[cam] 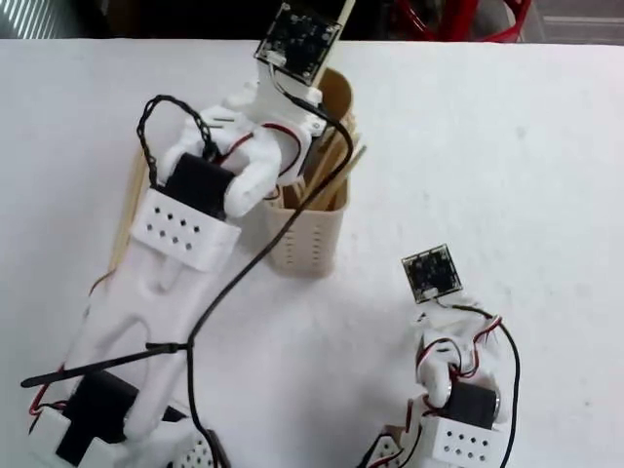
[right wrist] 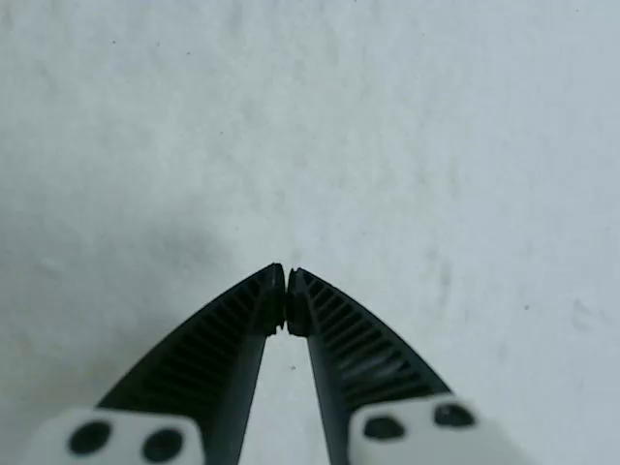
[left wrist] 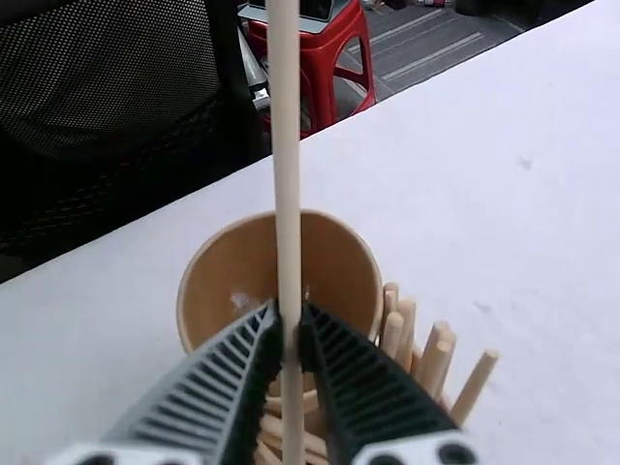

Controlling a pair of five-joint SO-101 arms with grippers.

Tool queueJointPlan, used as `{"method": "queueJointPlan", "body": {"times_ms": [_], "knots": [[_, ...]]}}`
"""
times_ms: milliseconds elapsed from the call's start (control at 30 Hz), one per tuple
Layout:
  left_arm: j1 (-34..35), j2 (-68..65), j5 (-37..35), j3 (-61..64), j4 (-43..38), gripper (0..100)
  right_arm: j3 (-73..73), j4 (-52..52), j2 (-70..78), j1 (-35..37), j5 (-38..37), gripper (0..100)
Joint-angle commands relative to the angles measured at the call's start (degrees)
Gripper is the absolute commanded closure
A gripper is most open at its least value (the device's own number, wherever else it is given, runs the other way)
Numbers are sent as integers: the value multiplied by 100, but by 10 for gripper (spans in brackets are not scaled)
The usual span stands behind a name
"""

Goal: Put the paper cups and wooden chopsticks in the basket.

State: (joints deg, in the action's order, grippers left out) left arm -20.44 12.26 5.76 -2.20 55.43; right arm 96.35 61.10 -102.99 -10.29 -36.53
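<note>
Left tool [left wrist: 291, 329] grips a chopstick [left wrist: 285, 145] over the basket [cam: 307, 244]; released off-line, it could glance off the cup [left wrist: 334, 262]. Right tool [right wrist: 287, 291] closed, empty.

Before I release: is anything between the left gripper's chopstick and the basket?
Nothing visible blocks it. The thin wooden chopstick, clamped in the left gripper, hangs over the cream slotted basket, which holds a tan paper cup.
</note>
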Motion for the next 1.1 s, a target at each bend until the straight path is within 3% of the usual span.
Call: {"method": "queueJointPlan", "body": {"times_ms": [0,200,400,500,1067], "knots": [[13,145,-62,-53,149,976,53,-4,-40,22,0,981],[-171,1174,378,695,-114,976,53,-4,-40,22,0,981],[-127,1974,378,2391,-1521,973,53,-4,-40,22,0,981],[-180,2035,554,2523,-1960,976,53,-4,-40,22,0,981],[-330,2035,624,2312,-1538,974,53,-4,-40,22,0,981]]}}
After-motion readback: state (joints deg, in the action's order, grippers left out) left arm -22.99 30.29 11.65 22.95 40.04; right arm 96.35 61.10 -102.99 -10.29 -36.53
